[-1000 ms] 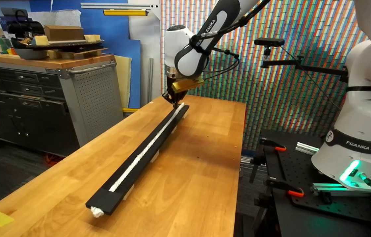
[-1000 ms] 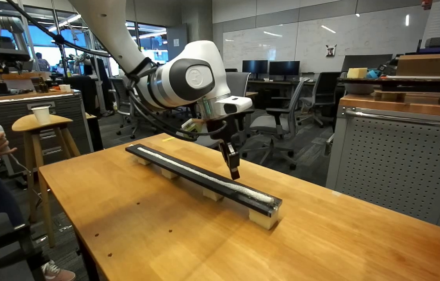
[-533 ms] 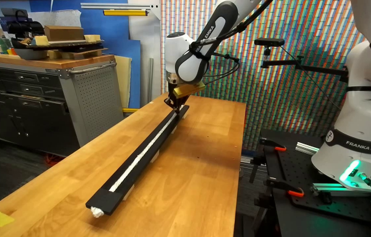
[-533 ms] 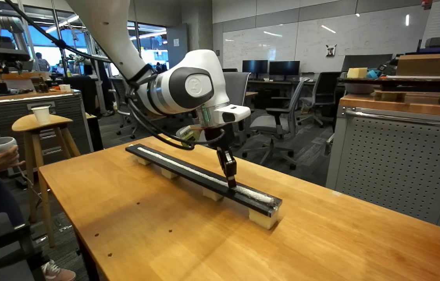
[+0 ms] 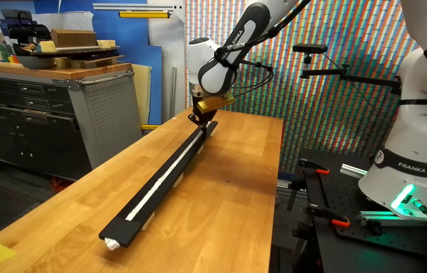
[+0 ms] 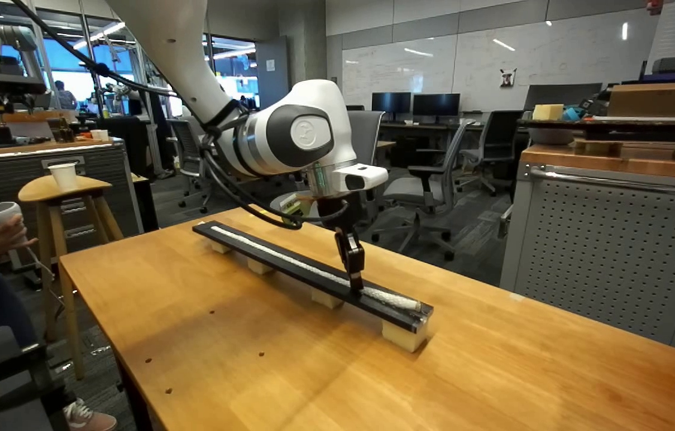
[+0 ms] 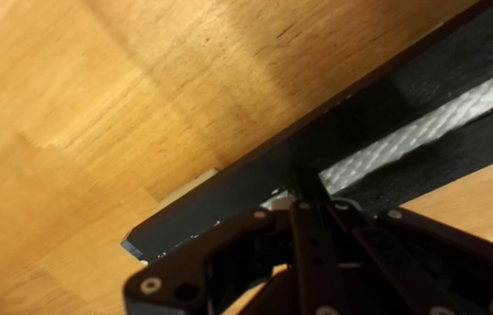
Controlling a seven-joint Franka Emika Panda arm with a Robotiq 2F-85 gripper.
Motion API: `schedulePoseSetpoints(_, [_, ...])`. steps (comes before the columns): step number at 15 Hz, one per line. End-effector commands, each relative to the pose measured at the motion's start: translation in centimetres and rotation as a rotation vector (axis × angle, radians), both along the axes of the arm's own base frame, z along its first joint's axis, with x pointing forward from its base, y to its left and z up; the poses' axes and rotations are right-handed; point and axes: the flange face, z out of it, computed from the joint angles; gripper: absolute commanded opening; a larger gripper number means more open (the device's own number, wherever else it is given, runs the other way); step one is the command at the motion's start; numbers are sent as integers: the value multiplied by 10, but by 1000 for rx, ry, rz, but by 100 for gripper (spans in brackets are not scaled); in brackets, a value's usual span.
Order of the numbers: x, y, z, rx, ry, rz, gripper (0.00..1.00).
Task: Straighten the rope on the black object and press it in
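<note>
Multicoloured patterned wall (image 5: 342, 125) behind a light wooden table (image 5: 228, 212): in an exterior view, a long, narrow black bar (image 5: 169, 182) runs lengthwise, a white twisted rope (image 5: 167, 172) lying straight along its top. In an exterior view, the black metal gripper (image 6: 356, 288) points down near one end of the bar, tip at the rope. In the wrist view, the jaws look closed, gripping nothing visible; the rope runs diagonally beneath them, so the press likely goes straight down.
</note>
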Motion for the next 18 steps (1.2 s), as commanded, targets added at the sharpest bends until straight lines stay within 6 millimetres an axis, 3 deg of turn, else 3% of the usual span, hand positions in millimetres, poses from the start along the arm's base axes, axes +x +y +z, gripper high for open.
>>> schedulePoseSetpoints(1, [5, -7, 2, -5, -13, -12, 0])
schedulePoseSetpoints(10, [1, -21, 36, -35, -109, -28, 0])
schedulePoseSetpoints(18, [2, -29, 23, -32, -76, -42, 0])
